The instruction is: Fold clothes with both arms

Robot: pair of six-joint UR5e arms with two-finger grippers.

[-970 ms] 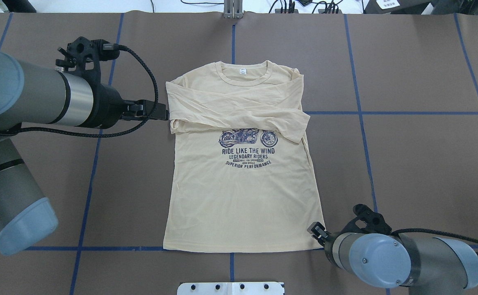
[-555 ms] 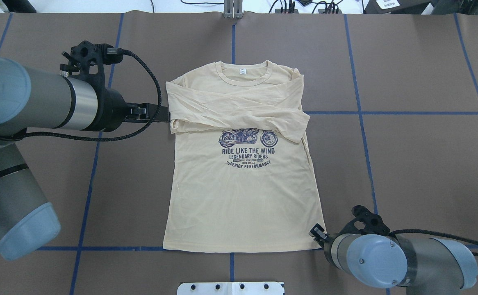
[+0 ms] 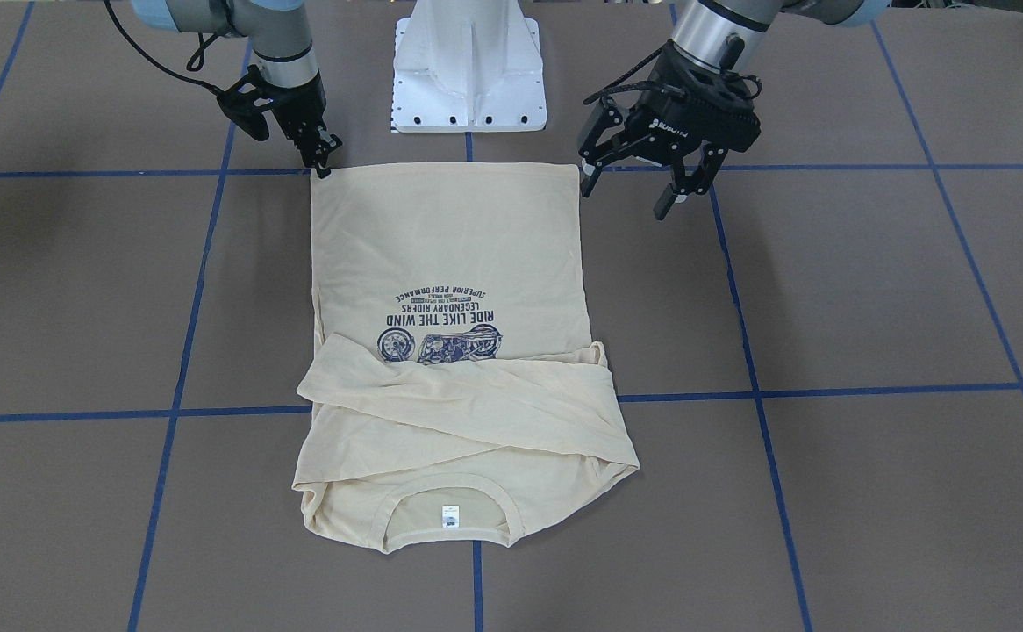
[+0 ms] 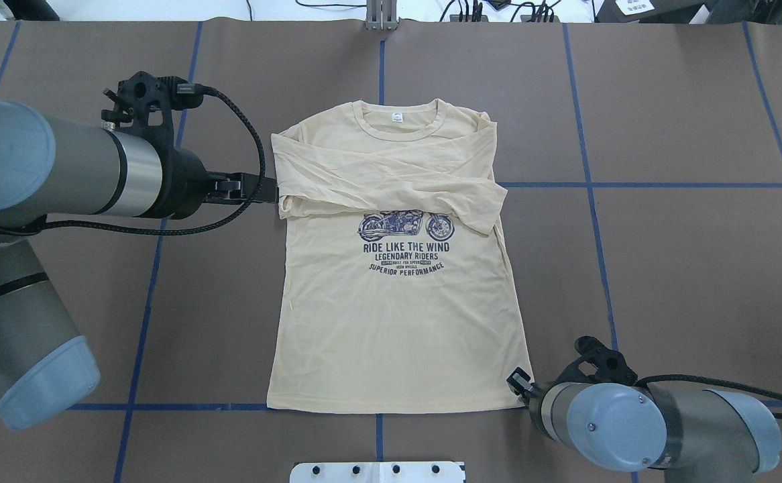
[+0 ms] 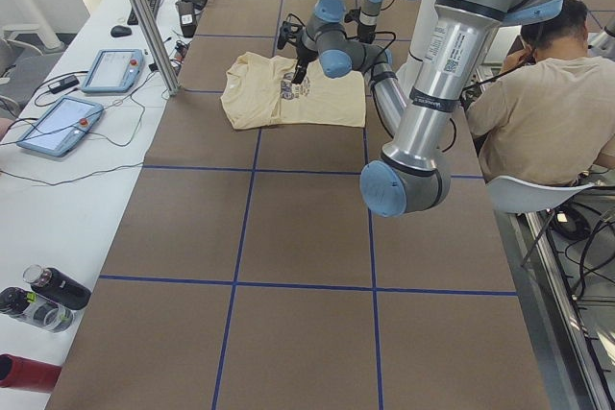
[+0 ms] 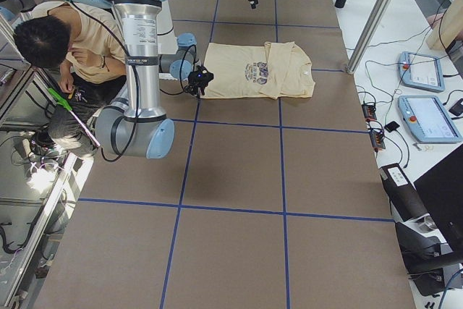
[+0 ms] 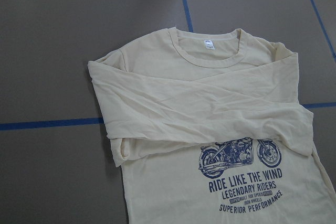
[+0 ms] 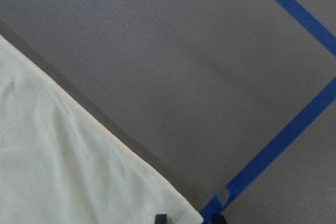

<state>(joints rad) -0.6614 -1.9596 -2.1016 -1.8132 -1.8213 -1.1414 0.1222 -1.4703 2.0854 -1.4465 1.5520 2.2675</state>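
Observation:
The cream-yellow shirt (image 4: 398,322) lies flat and print-up on the brown table, collar away from the robot, both long sleeves (image 3: 476,404) folded across the chest. My left gripper (image 3: 627,189) hangs open well above the table, off the shirt's side; from overhead the left gripper (image 4: 267,189) lines up with the folded sleeve edge. The left wrist view looks down on the shirt (image 7: 210,114) with no fingers showing. My right gripper (image 3: 323,165) is low at a hem corner. In its wrist view the fingertips (image 8: 160,217) stand apart around that hem corner (image 8: 178,208).
The white pedestal base (image 3: 469,70) stands just behind the hem. Blue tape lines (image 4: 589,184) grid the table. A seated person (image 5: 548,103) is beside the robot. Tablets (image 6: 427,113) and cables lie on the white bench, with bottles (image 5: 48,295) at one end.
The left arm has barely moved, its gripper staying raised. The right gripper has partly closed at the hem corner. The shirt has not moved.

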